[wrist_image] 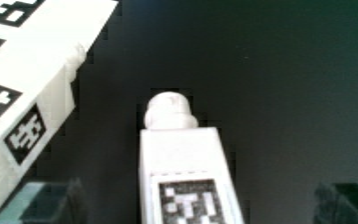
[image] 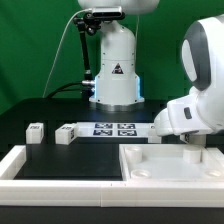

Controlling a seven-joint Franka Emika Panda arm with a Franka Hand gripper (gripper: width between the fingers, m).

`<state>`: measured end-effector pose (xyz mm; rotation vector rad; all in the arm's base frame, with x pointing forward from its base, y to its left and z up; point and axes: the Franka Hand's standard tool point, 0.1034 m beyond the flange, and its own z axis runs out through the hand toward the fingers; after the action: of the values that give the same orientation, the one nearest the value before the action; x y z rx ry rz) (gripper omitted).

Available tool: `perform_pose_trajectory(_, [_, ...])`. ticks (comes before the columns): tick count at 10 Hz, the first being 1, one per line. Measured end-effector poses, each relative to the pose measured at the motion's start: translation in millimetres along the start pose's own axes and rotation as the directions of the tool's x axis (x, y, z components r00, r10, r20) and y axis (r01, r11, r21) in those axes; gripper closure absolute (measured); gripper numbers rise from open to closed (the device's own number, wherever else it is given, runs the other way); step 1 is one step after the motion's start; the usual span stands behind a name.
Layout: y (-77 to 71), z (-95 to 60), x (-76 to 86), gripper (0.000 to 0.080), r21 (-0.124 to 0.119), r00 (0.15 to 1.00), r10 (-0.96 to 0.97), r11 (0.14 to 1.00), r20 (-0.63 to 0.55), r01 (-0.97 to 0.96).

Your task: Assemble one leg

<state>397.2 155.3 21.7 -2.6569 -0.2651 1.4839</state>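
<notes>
In the wrist view a white leg (wrist_image: 181, 165) lies on the black table with its rounded tip pointing away and a square tag on its upper face. My gripper (wrist_image: 194, 212) is open. Its dark fingertips (wrist_image: 48, 205) stand well to either side of the leg and do not touch it. In the exterior view the gripper (image: 196, 127) hangs low at the right, behind the rim of the large white tray-like part (image: 140, 160). The leg below it is hidden there. Two more legs (image: 36, 132) (image: 66, 133) stand at the left.
The marker board (image: 115, 128) lies in front of the robot base (image: 115, 75). A white rail (image: 20, 165) runs along the front left. In the wrist view a white tagged surface (wrist_image: 25, 80) lies close beside the leg.
</notes>
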Motion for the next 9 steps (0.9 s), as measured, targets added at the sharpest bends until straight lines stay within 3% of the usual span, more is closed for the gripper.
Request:
perform_pose_trajectory(5, [-1.3,13.6,13.1,0.0151,-0.008,0.994,0.001,1.000,-0.109,-0.002])
perform_pose_trajectory(6, [-1.2,13.8,13.2,0.0285,-0.007,0.994,0.001,1.000,-0.108,-0.002])
perform_pose_trajectory(7, [-1.3,13.9,13.2,0.0285,-0.007,0.994,0.001,1.000,-0.108,-0.002])
perform_pose_trajectory(8, [-1.2,13.9,13.2,0.0423,-0.007,0.994,0.001,1.000,-0.108,-0.002])
perform_pose_trajectory(9, [-1.2,13.8,13.2,0.0510,-0.007,0.994,0.001,1.000,-0.108,-0.002])
